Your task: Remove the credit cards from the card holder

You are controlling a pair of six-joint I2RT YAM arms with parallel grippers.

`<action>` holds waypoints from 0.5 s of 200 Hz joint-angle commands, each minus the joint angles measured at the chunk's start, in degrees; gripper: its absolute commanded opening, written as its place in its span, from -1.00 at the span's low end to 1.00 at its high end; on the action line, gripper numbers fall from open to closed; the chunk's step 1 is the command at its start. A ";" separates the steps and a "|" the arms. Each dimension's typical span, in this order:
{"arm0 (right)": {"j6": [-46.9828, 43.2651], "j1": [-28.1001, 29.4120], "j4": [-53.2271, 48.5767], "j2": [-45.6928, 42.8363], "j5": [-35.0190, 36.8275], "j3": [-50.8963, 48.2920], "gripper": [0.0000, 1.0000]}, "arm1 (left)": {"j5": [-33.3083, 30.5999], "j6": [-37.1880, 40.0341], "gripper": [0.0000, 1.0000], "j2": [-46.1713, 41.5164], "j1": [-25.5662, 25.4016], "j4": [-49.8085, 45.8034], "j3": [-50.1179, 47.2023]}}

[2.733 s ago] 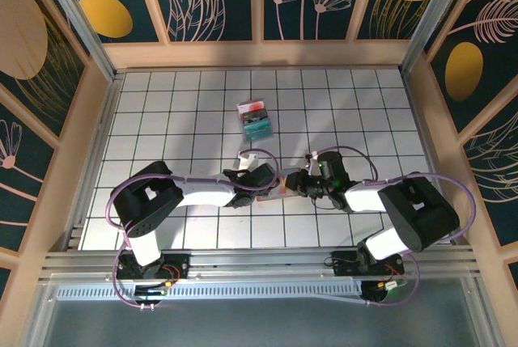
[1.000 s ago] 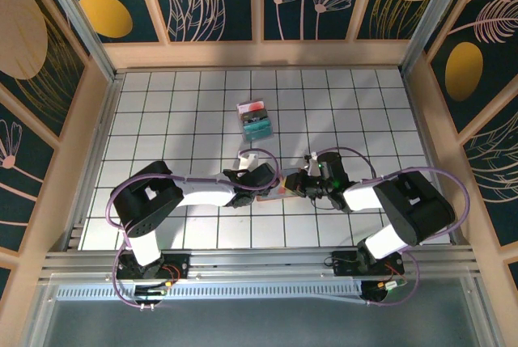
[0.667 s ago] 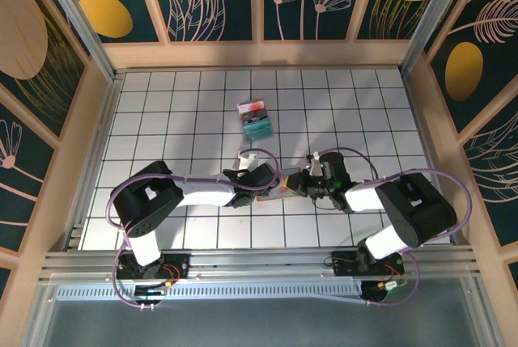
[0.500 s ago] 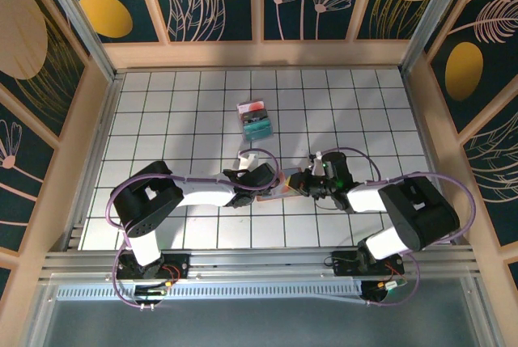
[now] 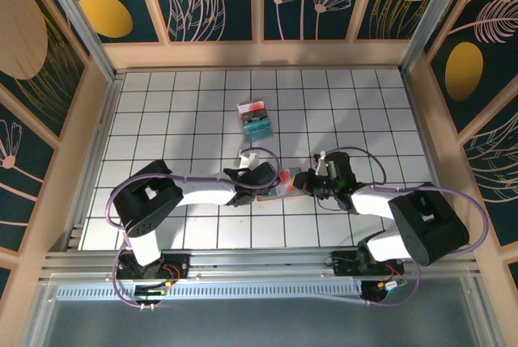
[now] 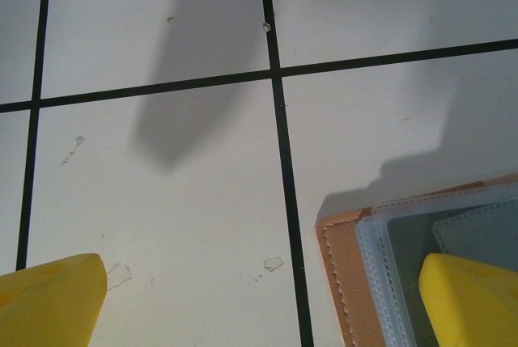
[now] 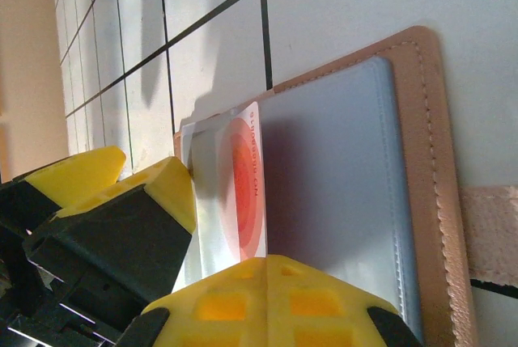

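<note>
Top external: the card holder (image 5: 269, 192) lies on the bench (image 5: 162, 104), toward 6 o'clock from centre. Left wrist: the left fingers (image 6: 473, 302) stand wide, one over its open face at 5 o'clock. Right wrist: the right fingers (image 7: 170, 193) pinch a red-marked credit card (image 7: 243, 177) half out; extraction seems underway, needing a straight pull toward 3 o'clock.

We have free table (image 5: 162, 104) far left and right. A teal pack (image 5: 256, 120) stands far centre; arms (image 5: 202, 192) crowd near centre.

my left arm (image 5: 202, 192) and right arm (image 5: 374, 199): white shells, black joint housings | shoulders: bulky, black | cables (image 5: 112, 205): purple, looping beside each arm | my jaws: black blocks tipped with bright yellow fingertips (image 6: 50, 298) | bases (image 5: 150, 268): black
</note>
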 commanded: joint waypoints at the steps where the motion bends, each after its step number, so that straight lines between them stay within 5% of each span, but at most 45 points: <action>1: -0.80 -0.21 -1.64 -0.87 2.12 0.36 -1.00 | 1.63 3.00 0.98 0.34 0.23 -9.10 0.97; 100: -0.11 0.16 -2.31 -1.93 2.73 1.23 -1.00 | 3.58 7.45 0.98 1.50 0.12 -5.83 7.15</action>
